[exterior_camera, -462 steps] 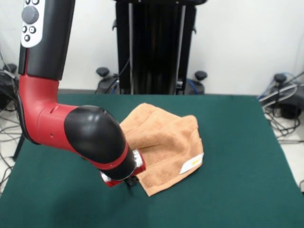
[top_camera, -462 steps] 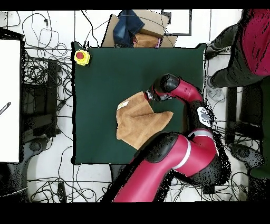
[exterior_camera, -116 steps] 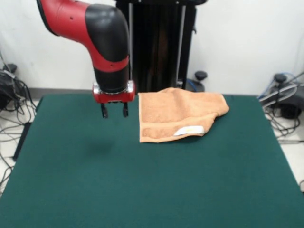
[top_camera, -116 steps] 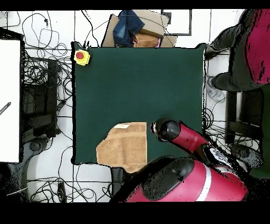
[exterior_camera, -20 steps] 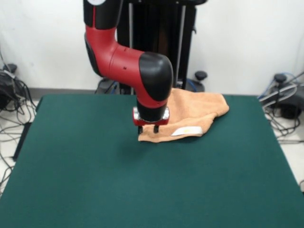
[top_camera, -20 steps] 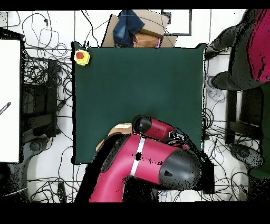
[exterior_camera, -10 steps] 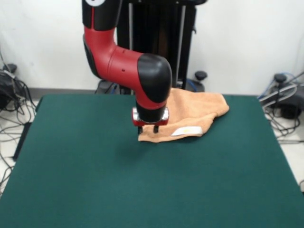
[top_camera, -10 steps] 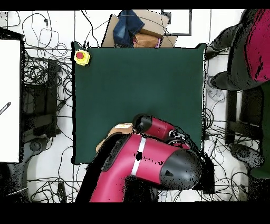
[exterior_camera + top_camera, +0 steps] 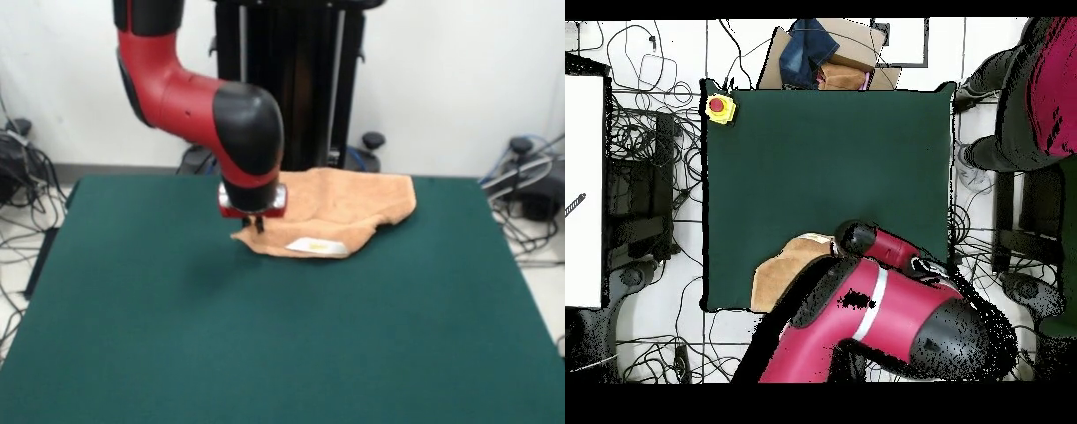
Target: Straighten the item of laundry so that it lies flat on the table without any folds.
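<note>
At the far side of the green worktop (image 9: 265, 353), the peach towel (image 9: 344, 208) is seen rumpled and folded, its white label (image 9: 316, 246) near the front edge. The gripper (image 9: 257, 227) is set on its left corner, jaws closed on the cloth.

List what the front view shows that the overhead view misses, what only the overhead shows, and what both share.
Front view only: the gripper shut on the towel's near left corner, and the white label on its front edge. Overhead only: a yellow box with a red button at a table corner, and a person standing beside the table. Both: the red and black arm, the peach towel and the green table.
</note>
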`<state>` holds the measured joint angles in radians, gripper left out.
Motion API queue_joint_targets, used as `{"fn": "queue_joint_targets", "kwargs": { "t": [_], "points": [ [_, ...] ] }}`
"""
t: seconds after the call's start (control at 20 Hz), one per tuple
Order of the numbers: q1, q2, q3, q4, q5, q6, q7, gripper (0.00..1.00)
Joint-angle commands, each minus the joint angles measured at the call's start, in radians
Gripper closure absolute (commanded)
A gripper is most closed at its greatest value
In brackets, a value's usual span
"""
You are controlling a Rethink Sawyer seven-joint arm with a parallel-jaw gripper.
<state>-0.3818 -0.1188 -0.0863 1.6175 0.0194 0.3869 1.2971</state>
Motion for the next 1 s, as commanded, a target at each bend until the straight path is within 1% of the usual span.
{"fn": "queue_joint_targets", "kwargs": {
  "t": [0.05,0.15,0.25,0.35,0.45,0.65,0.8,0.9,1.0],
  "points": [
    [-0.005,-0.168,0.025,0.163,-0.057,0.066,0.117,1.00],
    [-0.003,-0.171,0.029,0.168,-0.059,0.059,0.127,1.00],
    [0.010,-0.140,0.015,0.121,-0.070,0.018,0.136,1.00],
    [0.008,-0.068,0.013,0.045,-0.076,-0.073,0.146,1.00],
    [0.018,-0.001,0.006,-0.008,-0.074,-0.168,0.176,1.00],
    [0.039,0.086,-0.008,-0.082,-0.068,-0.281,0.198,1.00],
    [0.035,0.140,-0.022,-0.117,-0.074,-0.359,0.189,1.00],
    [0.015,0.156,-0.013,-0.123,-0.081,-0.396,0.172,1.00],
    [0.015,0.161,-0.015,-0.124,-0.075,-0.428,0.177,1.00]
  ]
}}
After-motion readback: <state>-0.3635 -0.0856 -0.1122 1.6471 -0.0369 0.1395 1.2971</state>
